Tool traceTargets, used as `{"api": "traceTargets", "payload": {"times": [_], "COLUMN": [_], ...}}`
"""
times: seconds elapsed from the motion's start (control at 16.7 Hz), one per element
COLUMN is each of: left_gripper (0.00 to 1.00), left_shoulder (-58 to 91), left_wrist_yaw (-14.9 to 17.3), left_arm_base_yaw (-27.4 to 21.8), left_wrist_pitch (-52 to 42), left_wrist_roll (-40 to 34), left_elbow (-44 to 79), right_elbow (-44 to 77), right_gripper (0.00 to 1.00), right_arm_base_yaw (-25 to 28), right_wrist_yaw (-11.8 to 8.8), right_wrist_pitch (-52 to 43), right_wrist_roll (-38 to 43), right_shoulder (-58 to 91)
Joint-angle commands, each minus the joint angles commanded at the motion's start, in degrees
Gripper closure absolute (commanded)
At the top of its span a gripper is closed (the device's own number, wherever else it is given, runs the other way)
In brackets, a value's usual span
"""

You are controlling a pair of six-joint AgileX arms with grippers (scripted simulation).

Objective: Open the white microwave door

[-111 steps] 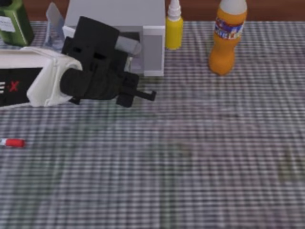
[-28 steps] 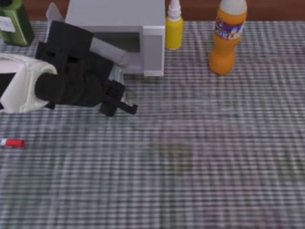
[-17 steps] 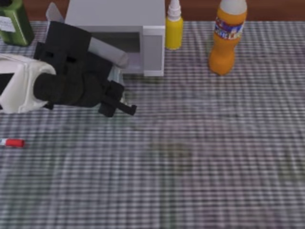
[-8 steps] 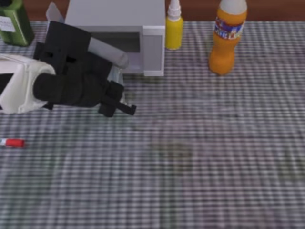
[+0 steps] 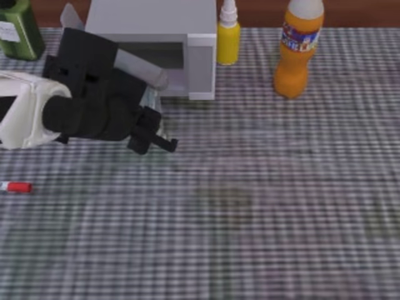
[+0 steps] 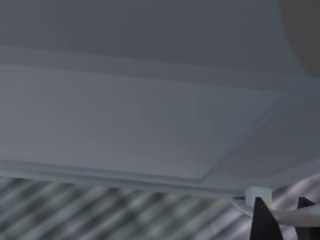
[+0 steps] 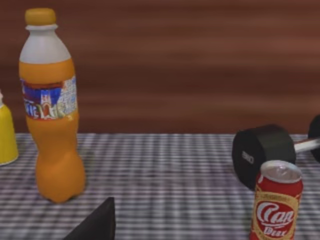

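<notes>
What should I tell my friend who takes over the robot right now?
Left gripper: at the front of the white microwave, at the table's back left, fingers pinching the edge of the microwave door.
Right gripper: out of the top view; its wrist camera faces the orange bottle, the red can and the dumbbell.
Done: door swung partly out, cavity showing.
Left: probably pulling the door wider, then letting go.

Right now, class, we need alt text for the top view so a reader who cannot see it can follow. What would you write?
The left gripper is at the front of the white microwave, whose cavity stands open, the microwave door mostly hidden beneath the arm. A yellow bottle and an orange bottle stand to the microwave's right on the checked cloth.
</notes>
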Motion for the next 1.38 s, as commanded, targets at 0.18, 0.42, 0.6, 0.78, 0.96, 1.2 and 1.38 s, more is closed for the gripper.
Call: {"api": "traceTargets", "payload": {"times": [0.18,0.42,0.6,0.78,0.96,1.2,1.38], "left_gripper": [1.0,1.0,1.0,1.0,1.0,1.0,1.0], "left_shoulder": [-0.68,-1.09,-1.09,-1.09,-1.09,-1.09,-1.09], "left_wrist_yaw": [1.34,2.66,2.66,2.66,2.66,2.66,2.66], "left_arm_base_yaw": [1.03,2.02,2.02,2.02,2.02,2.02,2.02], "left_wrist_pitch": [-0.19,-0.61,-0.61,-0.61,-0.61,-0.61,-0.61], "left_wrist_roll": [1.95,3.95,3.95,3.95,3.95,3.95,3.95], "left_elbow": [-0.38,-0.97,-0.97,-0.97,-0.97,-0.97,-0.97], "right_elbow": [0.0,0.0,0.0,0.0,0.0,0.0,0.0], "right_gripper": [0.0,0.0,0.0,0.0,0.0,0.0,0.0], "right_arm_base_yaw": [0.0,0.0,0.0,0.0,0.0,0.0,0.0], "right_wrist_yaw": [0.0,0.0,0.0,0.0,0.0,0.0,0.0], "right_wrist_pitch": [0.0,0.0,0.0,0.0,0.0,0.0,0.0], "right_wrist_roll": [0.0,0.0,0.0,0.0,0.0,0.0,0.0], "right_shoulder": [0.0,0.0,0.0,0.0,0.0,0.0,0.0]}}
